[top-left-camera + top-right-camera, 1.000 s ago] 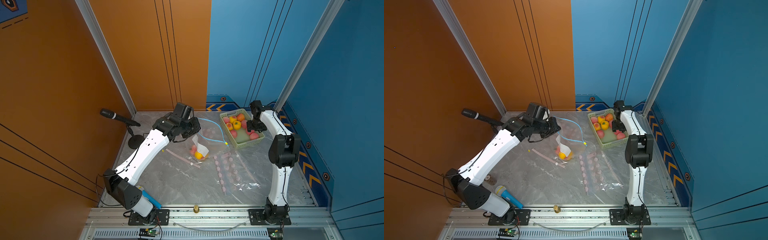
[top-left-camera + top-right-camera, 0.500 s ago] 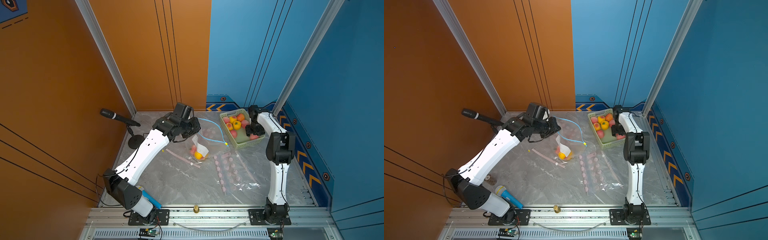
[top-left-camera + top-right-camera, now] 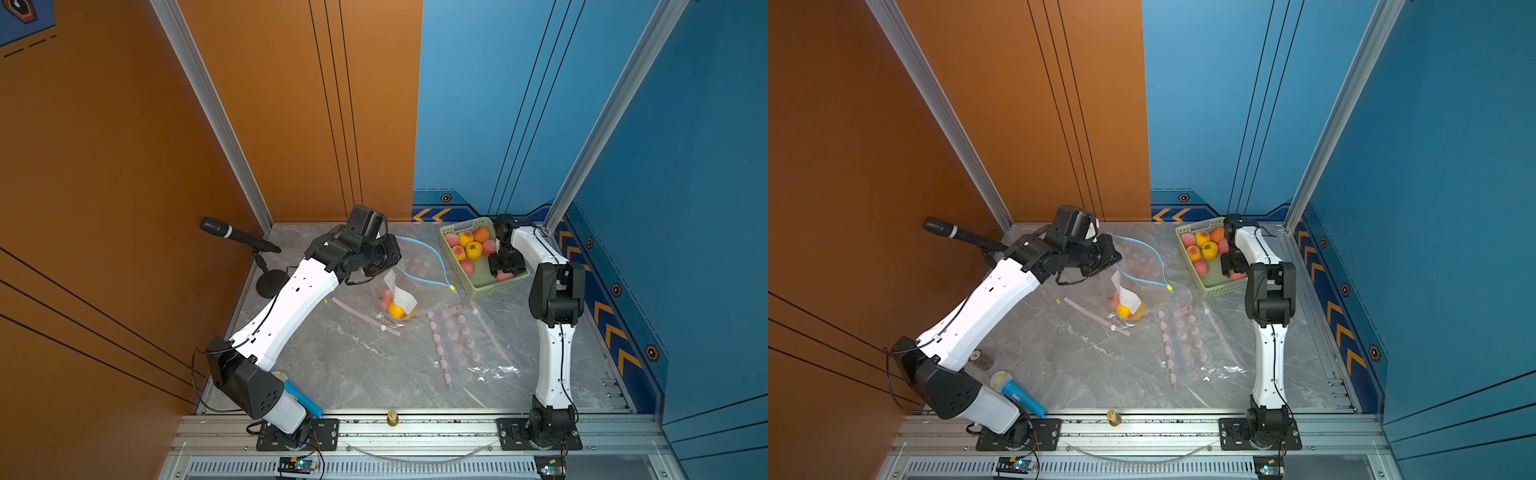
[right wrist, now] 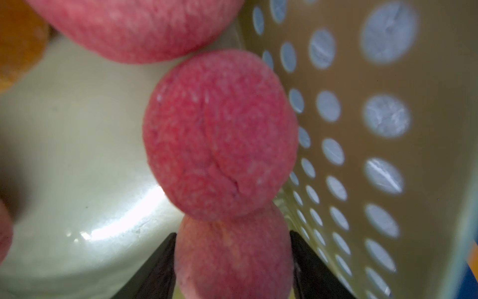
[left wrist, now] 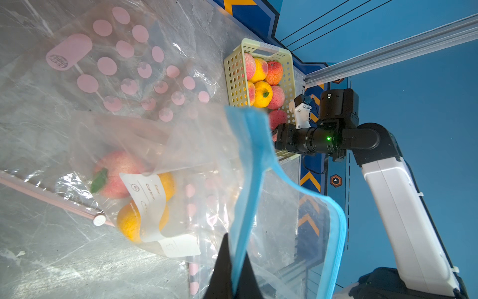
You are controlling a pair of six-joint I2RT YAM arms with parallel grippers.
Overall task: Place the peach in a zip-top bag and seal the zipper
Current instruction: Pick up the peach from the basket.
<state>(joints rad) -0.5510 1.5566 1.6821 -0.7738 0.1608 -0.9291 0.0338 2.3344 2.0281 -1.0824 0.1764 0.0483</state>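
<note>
A clear zip-top bag (image 3: 424, 286) with a blue zipper rim (image 5: 248, 168) stands open on the table. It holds a pink peach (image 5: 116, 173) and orange fruit (image 3: 395, 310). My left gripper (image 5: 236, 248) is shut on the blue rim and holds that edge up; in both top views it (image 3: 390, 259) is at the bag's back left. My right gripper (image 4: 232, 233) is down in the near corner of the green basket (image 3: 482, 287), by the perforated wall. Its fingers press both sides of a pink peach (image 4: 232, 261). Another peach (image 4: 219, 134) lies just beyond it.
The basket (image 3: 1214, 291) holds several more peaches and orange fruit (image 3: 473, 249). Flat clear bags with pink dots (image 3: 457, 340) and a pink zipper strip (image 3: 365, 318) lie on the marble table. A microphone on a stand (image 3: 232, 232) is at back left, a blue microphone (image 3: 1017, 392) at front left.
My right gripper has come down almost straight into the basket's near corner and narrowed slightly around a peach. The left arm and bag have not moved.
</note>
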